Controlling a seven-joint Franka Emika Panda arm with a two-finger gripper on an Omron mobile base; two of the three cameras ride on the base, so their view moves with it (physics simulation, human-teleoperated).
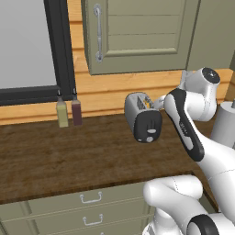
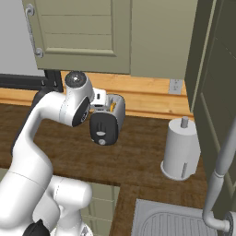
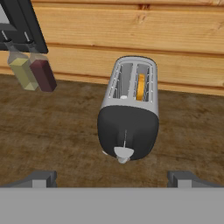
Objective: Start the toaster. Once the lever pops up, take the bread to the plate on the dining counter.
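Two bottles (image 1: 69, 110): stood side by side at the far left of the tabletop (image 1: 69, 156), against the wood wall under the dark window frame; one yellow-green, one dark red, touching or nearly so.
Window: grey pane with black frame, upper left in the left base view.
Drawers (image 1: 92, 211): pale green fronts with loop handles, below the tabletop's front edge.
Cabinet (image 1: 137, 32): green door with a metal handle, above the toaster.
Toaster (image 3: 129, 111): sat on the dark wood tabletop near the back wall, right of the bottles and well apart from them; black end panel faced the camera, lever low on that panel in the hand view.
Bread (image 3: 140, 86): orange-tan slice stood upright in the right-hand slot, mostly sunk inside the toaster.
Fingers (image 3: 113, 178): wide apart, holding nothing; both tips sat low in the hand view, short of the toaster's black end and not touching it.
Arm: white links bent over the tabletop, hand just in front of the toaster in both base views.
Paper towel roll: grey cylinder with a top knob, on the tabletop right of the toaster, apart from it.
Sink (image 2: 170, 221): grey ribbed basin at the lower right, curved faucet beside it.
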